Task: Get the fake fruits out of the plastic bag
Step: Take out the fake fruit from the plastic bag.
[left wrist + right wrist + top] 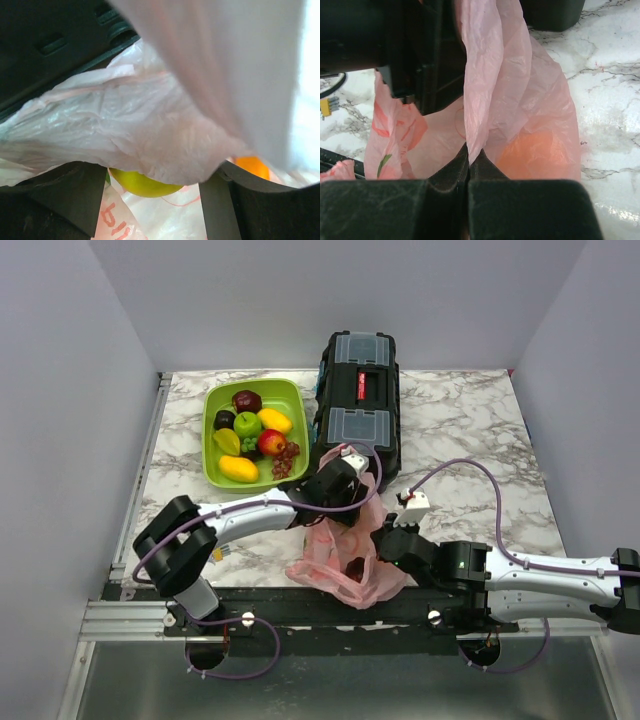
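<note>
The pink plastic bag [345,558] lies crumpled at the near table edge, in front of the black toolbox. My left gripper [347,480] reaches into its upper part. In the left wrist view this gripper [152,200] is closed on a yellow-green fruit, bag film [150,125] draped over it, with an orange [252,166] at the right. My right gripper [388,538] is shut on a fold of the bag [485,100]. In the right wrist view this gripper [469,157] pinches the fold, and the orange [540,150] shows through the film. A dark red shape [355,568] shows through the bag.
The black toolbox [358,400] stands right behind the bag. A lime-green tray [215,472] with several fruits sits at the back left. Grey walls enclose the marble table [470,430]; a metal rail runs along its left edge.
</note>
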